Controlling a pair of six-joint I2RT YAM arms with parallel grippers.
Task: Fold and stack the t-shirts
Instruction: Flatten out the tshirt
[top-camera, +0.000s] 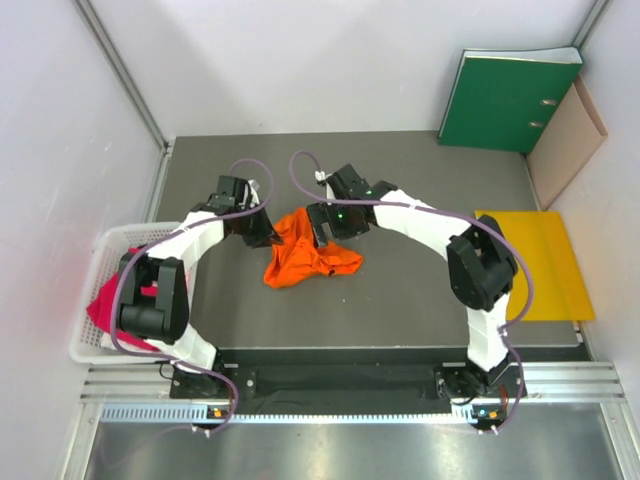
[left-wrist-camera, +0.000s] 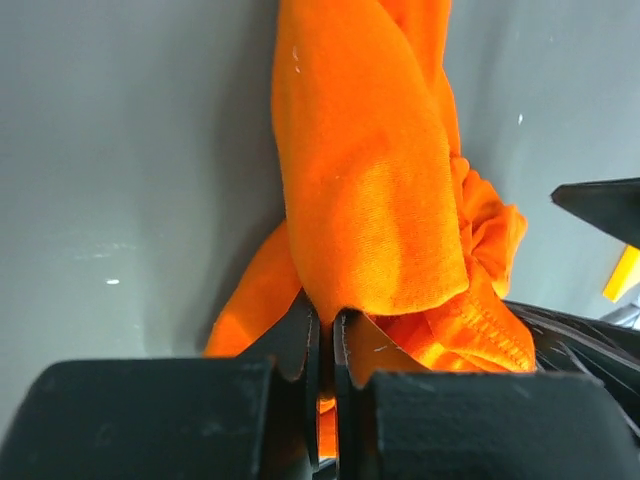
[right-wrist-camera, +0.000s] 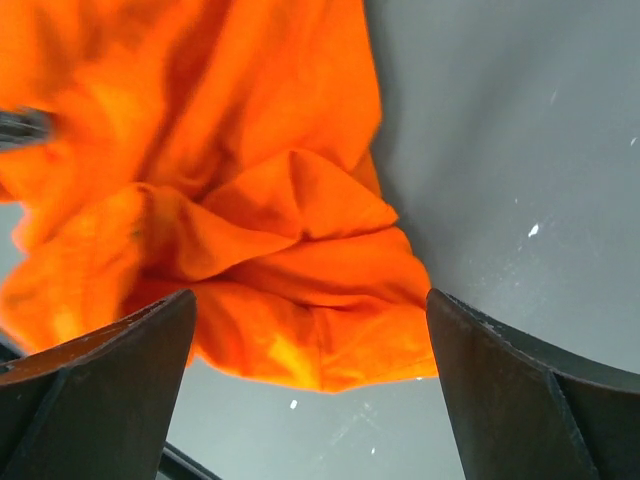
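A crumpled orange t-shirt (top-camera: 305, 256) lies mid-table between the two arms. My left gripper (top-camera: 268, 236) sits at its left edge, and in the left wrist view it (left-wrist-camera: 327, 325) is shut on a fold of the orange cloth (left-wrist-camera: 370, 200), with fabric pinched between the jaws. My right gripper (top-camera: 322, 228) hovers at the shirt's upper right. In the right wrist view it (right-wrist-camera: 310, 300) stands wide open over the bunched orange cloth (right-wrist-camera: 250, 200), gripping nothing. A magenta-pink t-shirt (top-camera: 104, 306) lies in the white basket (top-camera: 100, 250) at the left, partly hidden by the left arm.
A yellow envelope (top-camera: 535, 265) lies flat at the right of the table. A green binder (top-camera: 510, 98) and a brown folder (top-camera: 566, 140) lean at the back right corner. Walls close in on both sides.
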